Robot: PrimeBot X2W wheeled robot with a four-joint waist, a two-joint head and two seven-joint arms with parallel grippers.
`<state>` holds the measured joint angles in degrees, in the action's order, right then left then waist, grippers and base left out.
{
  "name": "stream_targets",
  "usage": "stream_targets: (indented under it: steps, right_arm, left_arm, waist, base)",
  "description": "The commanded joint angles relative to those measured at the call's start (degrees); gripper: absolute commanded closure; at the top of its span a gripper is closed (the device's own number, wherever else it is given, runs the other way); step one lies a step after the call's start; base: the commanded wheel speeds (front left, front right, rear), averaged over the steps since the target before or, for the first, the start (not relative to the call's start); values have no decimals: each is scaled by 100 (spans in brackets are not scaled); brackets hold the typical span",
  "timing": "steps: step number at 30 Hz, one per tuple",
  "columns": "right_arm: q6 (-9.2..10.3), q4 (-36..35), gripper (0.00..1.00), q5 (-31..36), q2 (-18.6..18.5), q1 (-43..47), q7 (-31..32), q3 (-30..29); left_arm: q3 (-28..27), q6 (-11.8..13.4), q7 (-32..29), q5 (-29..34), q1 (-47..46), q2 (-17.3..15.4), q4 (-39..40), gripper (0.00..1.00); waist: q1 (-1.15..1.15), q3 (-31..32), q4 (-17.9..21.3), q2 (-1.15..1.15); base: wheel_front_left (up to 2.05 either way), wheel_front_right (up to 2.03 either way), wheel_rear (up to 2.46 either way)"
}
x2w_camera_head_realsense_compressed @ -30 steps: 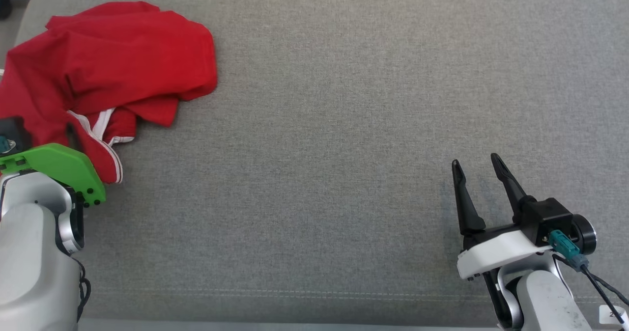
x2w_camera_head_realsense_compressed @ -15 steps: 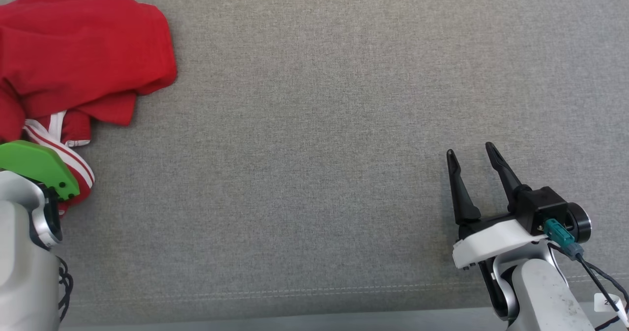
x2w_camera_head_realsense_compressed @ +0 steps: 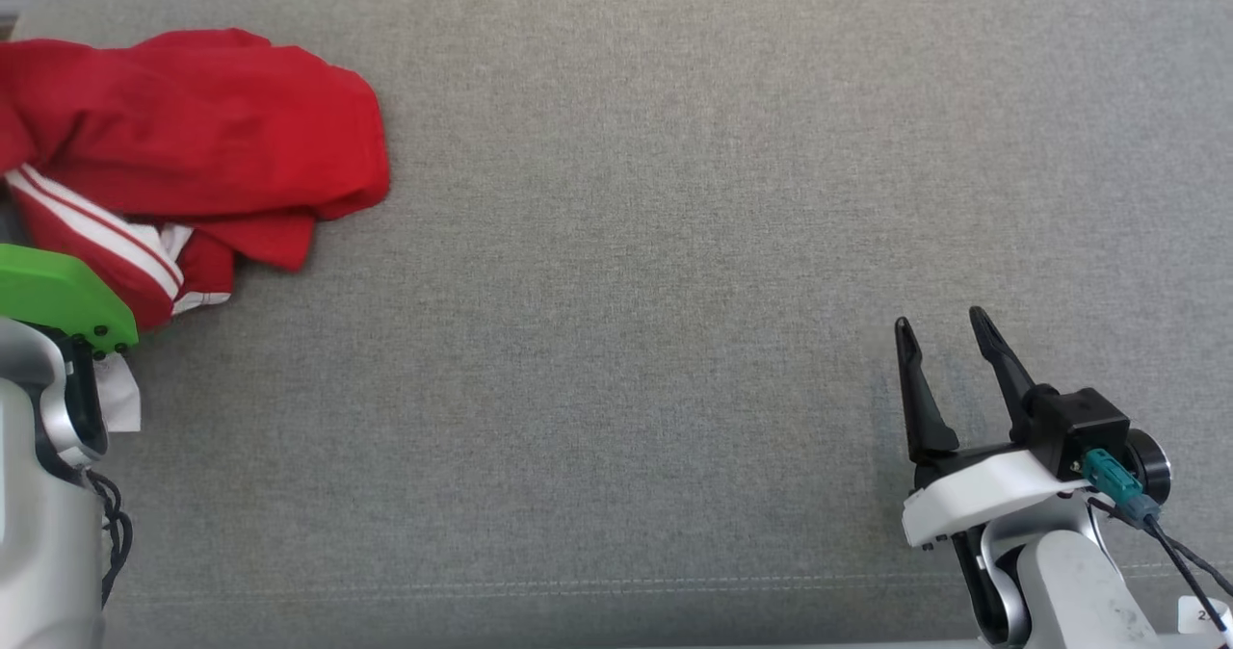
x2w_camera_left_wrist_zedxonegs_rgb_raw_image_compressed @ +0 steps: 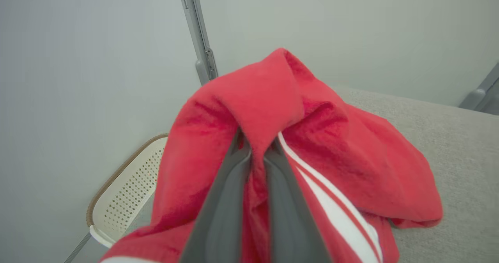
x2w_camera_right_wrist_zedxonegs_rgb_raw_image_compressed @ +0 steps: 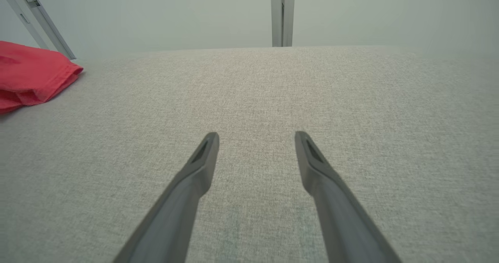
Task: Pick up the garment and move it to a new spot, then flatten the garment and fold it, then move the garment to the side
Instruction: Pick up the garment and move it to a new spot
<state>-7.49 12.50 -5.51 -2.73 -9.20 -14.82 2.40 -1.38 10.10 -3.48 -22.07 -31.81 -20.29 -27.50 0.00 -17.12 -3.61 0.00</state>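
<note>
Right now my left gripper (x2w_camera_left_wrist_zedxonegs_rgb_raw_image_compressed: 258,148) is pressed together on a fold of the red garment (x2w_camera_left_wrist_zedxonegs_rgb_raw_image_compressed: 351,169). In the left wrist view my two dark fingers (x2w_camera_left_wrist_zedxonegs_rgb_raw_image_compressed: 218,216) run up side by side with a thin ridge of red cloth pinched between them. The fabric humps over their tips, so the tips themselves are hidden. From that pinch the cloth drapes down on both sides, and a pair of white stripes (x2w_camera_left_wrist_zedxonegs_rgb_raw_image_compressed: 331,204) runs just beside my right-hand finger.

From the head view, the garment lies bunched at the far left of the grey upholstered surface (x2w_camera_head_realsense_compressed: 626,293), with its left part cut off by the picture's edge. The striped part sits just above the green plate (x2w_camera_head_realsense_compressed: 58,293) on my left wrist. The rounded red mass spreads toward the middle and rests on the grey cloth.

Beyond the garment in the left wrist view stand a pale wall, a slanted grey metal post (x2w_camera_left_wrist_zedxonegs_rgb_raw_image_compressed: 199,40), and a white perforated piece with a brown rim (x2w_camera_left_wrist_zedxonegs_rgb_raw_image_compressed: 128,192), low at the left.

My right gripper (x2w_camera_head_realsense_compressed: 939,322) is spread wide at the lower right, well apart from the garment. Its two fingers stand parted, with bare grey fabric between them and nothing held. Whether the tips touch the surface I cannot tell.
</note>
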Motion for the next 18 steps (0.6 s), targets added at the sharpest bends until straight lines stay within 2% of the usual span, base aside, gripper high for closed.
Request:
stream_targets:
  steps: [1, 5, 10, 14, 18]
  right_arm:
    - [0, 8, 0, -47, -16, 125, -43, -39]
    - [0, 28, 0, -104, -16, 219, -35, -57]
    - [0, 53, 0, -185, -16, 339, -31, -81]
    - [0, 74, 0, -214, -18, 440, -32, -100]
    - [0, 72, 0, -252, -18, 519, -32, -129]
  left_arm:
    - [80, 19, -33, 74, 88, -31, 331, 100]
    - [219, 26, -133, 136, 102, 21, 807, 100]
    - [584, -86, -342, 223, 24, 174, 1436, 100]
    - [987, -159, -508, 279, -138, 473, 1724, 100]
    - [1415, -213, -571, 280, -328, 908, 1905, 100]
  waist:
    - [0, 391, -72, 0]
    - [0, 618, -38, 0]
    - [0, 937, 121, 0]
    - [0, 1133, 339, 0]
    - [0, 1271, 591, 0]
  base:
    - [0, 0, 0]
    - [0, 0, 0]
    - [0, 0, 0]
    - [0, 0, 0]
    - [0, 0, 0]
